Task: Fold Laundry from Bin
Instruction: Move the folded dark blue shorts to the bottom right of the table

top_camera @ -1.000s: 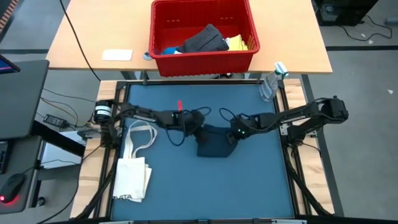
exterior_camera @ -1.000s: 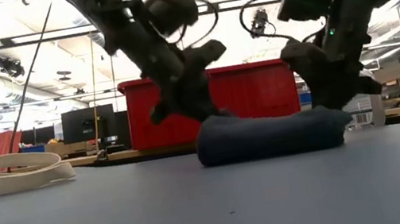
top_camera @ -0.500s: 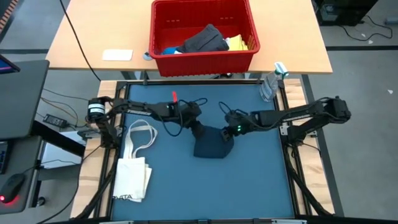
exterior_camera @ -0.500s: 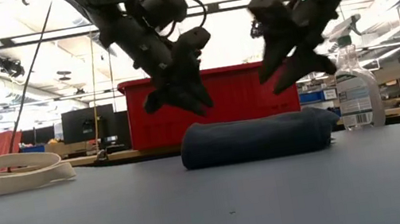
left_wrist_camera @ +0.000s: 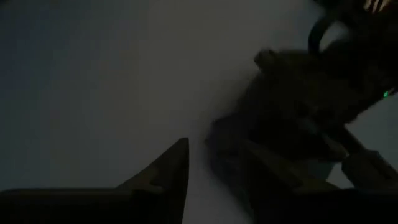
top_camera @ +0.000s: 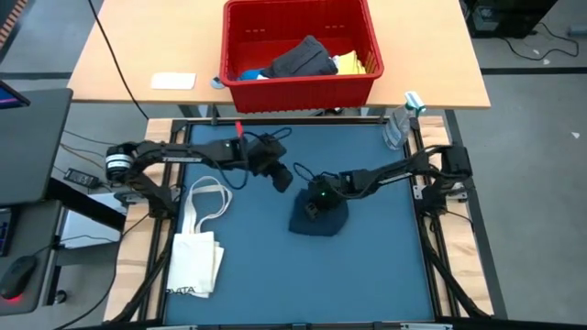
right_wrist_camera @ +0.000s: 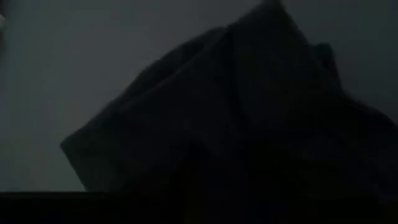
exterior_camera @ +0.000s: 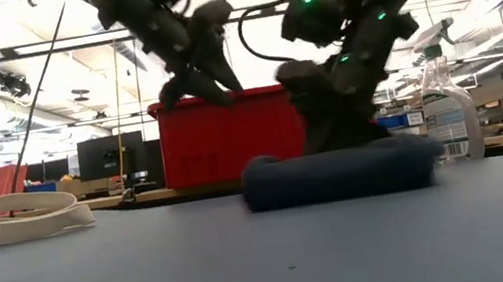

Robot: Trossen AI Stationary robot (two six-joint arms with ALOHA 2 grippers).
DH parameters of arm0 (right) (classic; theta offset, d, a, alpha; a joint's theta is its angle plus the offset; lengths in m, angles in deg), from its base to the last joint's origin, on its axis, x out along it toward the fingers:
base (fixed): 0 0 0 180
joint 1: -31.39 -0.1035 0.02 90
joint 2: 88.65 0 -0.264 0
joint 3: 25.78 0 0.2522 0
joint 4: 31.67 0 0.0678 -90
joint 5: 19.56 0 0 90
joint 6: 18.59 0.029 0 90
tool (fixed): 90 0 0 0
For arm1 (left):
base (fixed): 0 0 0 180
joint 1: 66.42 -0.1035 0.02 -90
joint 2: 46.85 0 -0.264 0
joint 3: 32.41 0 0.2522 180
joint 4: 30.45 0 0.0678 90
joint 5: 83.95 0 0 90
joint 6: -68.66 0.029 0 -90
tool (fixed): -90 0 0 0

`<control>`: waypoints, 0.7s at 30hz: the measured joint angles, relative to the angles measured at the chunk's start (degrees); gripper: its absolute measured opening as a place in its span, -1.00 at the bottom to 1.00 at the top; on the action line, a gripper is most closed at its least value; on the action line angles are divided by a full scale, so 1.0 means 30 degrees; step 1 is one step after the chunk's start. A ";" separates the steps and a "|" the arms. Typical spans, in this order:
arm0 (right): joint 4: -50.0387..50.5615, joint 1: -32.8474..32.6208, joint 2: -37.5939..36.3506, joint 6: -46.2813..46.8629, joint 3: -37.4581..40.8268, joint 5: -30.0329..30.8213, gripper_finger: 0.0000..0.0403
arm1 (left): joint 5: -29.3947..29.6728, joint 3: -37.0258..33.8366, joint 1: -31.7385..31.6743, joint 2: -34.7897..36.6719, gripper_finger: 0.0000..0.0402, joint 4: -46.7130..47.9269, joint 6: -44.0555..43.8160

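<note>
Navy cloth, one folded piece of the laundry (top_camera: 318, 220), lies bunched a little right of the middle of the blue table (top_camera: 367, 275); in the low view it shows as a low rounded roll (exterior_camera: 337, 172) resting flat on the surface. On top of it sits the right gripper (top_camera: 314, 205), pressed down onto the cloth's upper side, its arm reaching in from the table's right edge; the right wrist view is filled with the dark folds of that cloth (right_wrist_camera: 236, 118), and whether these fingers are apart or together I cannot tell. Above the table, nearer the far edge and just left of the cloth, hangs the left gripper (top_camera: 281, 177), clear of the fabric; in the left wrist view its two fingers (left_wrist_camera: 168, 174) stand apart with bare surface between them and nothing held. Beyond the far edge, on a wooden table (top_camera: 119, 55), stands the red bin (top_camera: 301, 87), with dark grey, bright blue and yellow pieces heaped inside. Near the left edge of the blue table lies a cream tote bag (top_camera: 195, 257), its long handles looped toward the far side. At the far right corner stands a clear plastic bottle (top_camera: 398, 124).
</note>
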 joint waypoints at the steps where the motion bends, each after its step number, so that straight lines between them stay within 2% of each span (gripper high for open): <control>1: 0.1190 -0.0398 -0.0221 0.0069 0.0038 -0.0126 -0.21 | 0.0218 0.0009 -0.0007 0.0293 -0.28 0.0126 0.0101; 6: 0.6954 -0.3248 -0.2300 0.0372 0.0639 0.0198 -0.24 | 0.1144 0.0001 0.0201 0.0957 -0.28 0.0580 0.0388; 9: 0.9155 -0.5426 -0.4064 0.2001 0.1308 0.1052 -0.24 | 0.1164 0.0001 0.0406 0.0992 -0.28 0.0544 0.0395; 12: 0.9313 -0.8037 -0.5964 0.5057 0.2761 0.1408 -0.24 | 0.1290 0.0001 0.0669 0.0984 -0.28 0.0550 0.0395; 17: 0.7655 -1.3130 -0.7972 1.2416 0.5700 0.1991 -0.24 | 0.1317 0.0001 0.0911 0.0977 -0.28 0.0349 0.0315; 21: 0.6682 -1.6100 -0.8704 1.6882 0.6291 0.3081 -0.24 | 0.1291 0.0001 0.0940 0.1081 -0.28 0.0350 0.0619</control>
